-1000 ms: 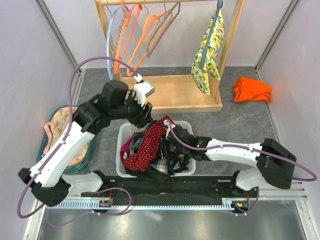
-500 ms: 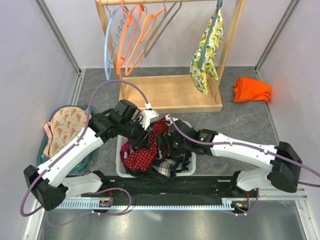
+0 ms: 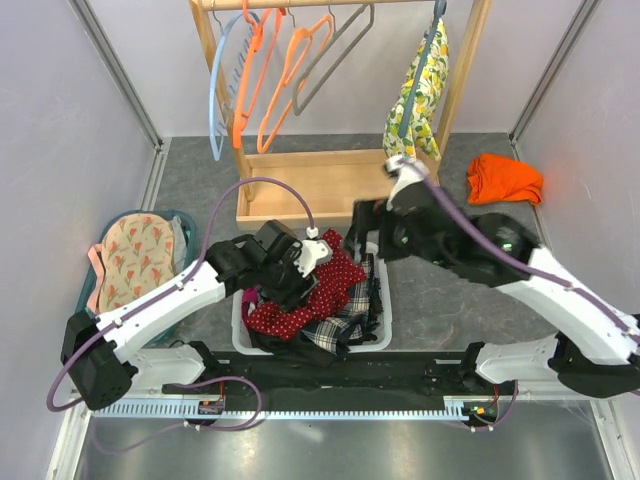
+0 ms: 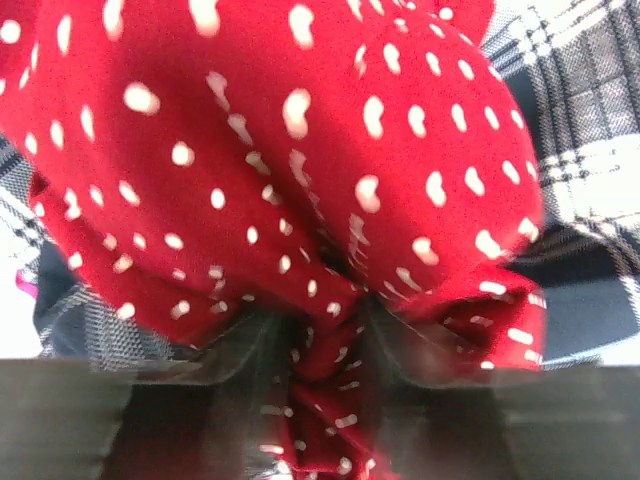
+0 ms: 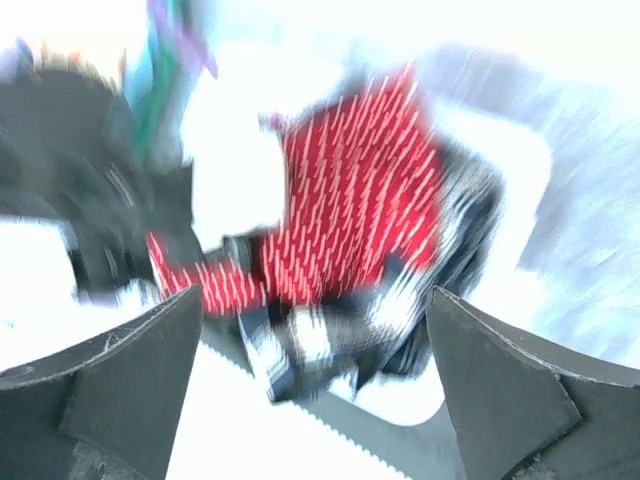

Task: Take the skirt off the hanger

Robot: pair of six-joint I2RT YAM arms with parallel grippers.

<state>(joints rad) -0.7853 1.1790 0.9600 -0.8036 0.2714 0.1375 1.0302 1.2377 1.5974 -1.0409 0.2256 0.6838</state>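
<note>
The plaid cloth point(image 3: 336, 328) lies crumpled in the white basket point(image 3: 238, 300), partly under a red white-dotted garment point(image 3: 300, 312). Its checks show at the upper right of the left wrist view point(image 4: 590, 100) and as a blur in the right wrist view point(image 5: 310, 345). A pale orange hanger point(image 3: 296, 42) hangs bare on the wooden rack. My left gripper point(image 3: 302, 283) is down in the basket, its fingers point(image 4: 250, 390) pinching a bunch of red dotted cloth point(image 4: 300, 150). My right gripper point(image 3: 362, 228) hovers open above the basket's far right corner, nothing between its fingers point(image 5: 130, 380).
The wooden rack point(image 3: 340, 185) stands behind the basket with light-blue point(image 3: 214, 100), red-orange point(image 3: 246, 85) and grey point(image 3: 335, 55) hangers, plus a lemon-print garment point(image 3: 418, 95). An orange cloth point(image 3: 505, 180) lies at the right. A teal tub point(image 3: 130, 255) of floral cloth sits at the left.
My right arm has lifted out of the basket, up and to the right, with its jaws wide. My left arm came down from the rack into the basket onto the red garment.
</note>
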